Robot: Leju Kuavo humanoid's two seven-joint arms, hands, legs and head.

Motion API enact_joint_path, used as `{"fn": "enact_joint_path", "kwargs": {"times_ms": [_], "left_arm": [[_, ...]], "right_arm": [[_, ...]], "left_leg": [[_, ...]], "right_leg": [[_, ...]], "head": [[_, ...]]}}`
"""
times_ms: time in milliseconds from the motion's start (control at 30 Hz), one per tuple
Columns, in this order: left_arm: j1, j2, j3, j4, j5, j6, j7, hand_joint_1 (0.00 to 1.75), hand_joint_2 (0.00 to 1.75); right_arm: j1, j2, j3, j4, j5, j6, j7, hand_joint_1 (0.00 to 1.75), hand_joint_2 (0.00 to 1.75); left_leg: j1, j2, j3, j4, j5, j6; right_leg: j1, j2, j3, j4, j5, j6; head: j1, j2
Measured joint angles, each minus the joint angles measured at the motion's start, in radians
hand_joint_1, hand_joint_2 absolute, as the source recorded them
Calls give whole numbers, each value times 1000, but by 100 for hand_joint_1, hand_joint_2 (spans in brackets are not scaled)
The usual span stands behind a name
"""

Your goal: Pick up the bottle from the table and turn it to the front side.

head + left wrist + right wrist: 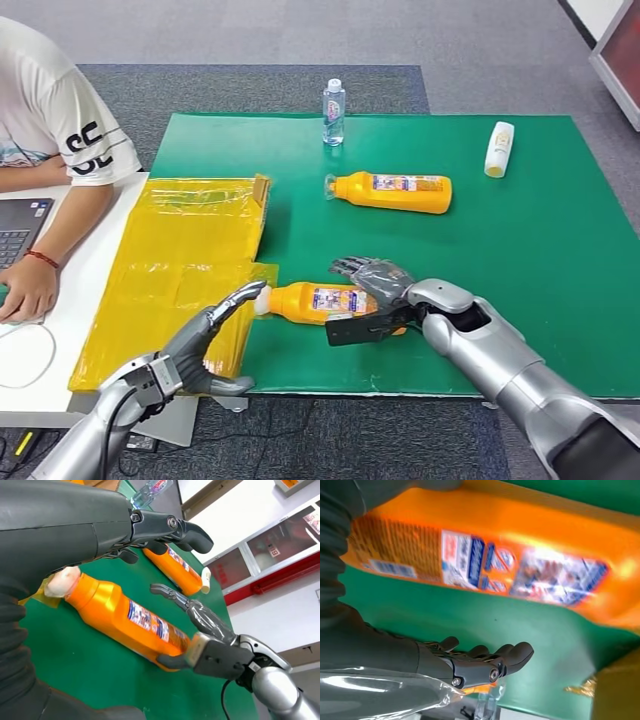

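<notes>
An orange bottle (313, 300) with a white cap (262, 298) lies on its side near the front edge of the green mat (528, 260), cap toward the left. My right hand (373, 285) straddles its base end. The fingers reach over the far side and the thumb lies along the near side. In the right wrist view the bottle (490, 545) is close up, and green mat shows between it and the fingers (482, 662). My left hand (204, 345) is open, fingers stretched toward the cap without touching. In the left wrist view the left hand (94, 525) hovers over the bottle (124, 617).
A second orange bottle (392, 192) lies mid-mat, with a clear water bottle (333, 112) standing behind it and a white bottle (499, 149) at the far right. Cardboard covered in yellow tape lies over the mat's left edge. A person's arm (45, 250) rests beside a laptop on the white table.
</notes>
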Motion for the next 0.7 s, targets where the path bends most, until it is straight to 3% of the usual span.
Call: {"fn": "enact_joint_path", "kwargs": {"times_ms": [700], "left_arm": [[-28,8,-8,27,14,0,0,0,175]], "right_arm": [[-57,-1,77,112,-39,54,25,1,175]], "left_leg": [[0,0,0,0,1,0]], "right_leg": [[0,0,0,0,1,0]], "head": [[0,0]]}}
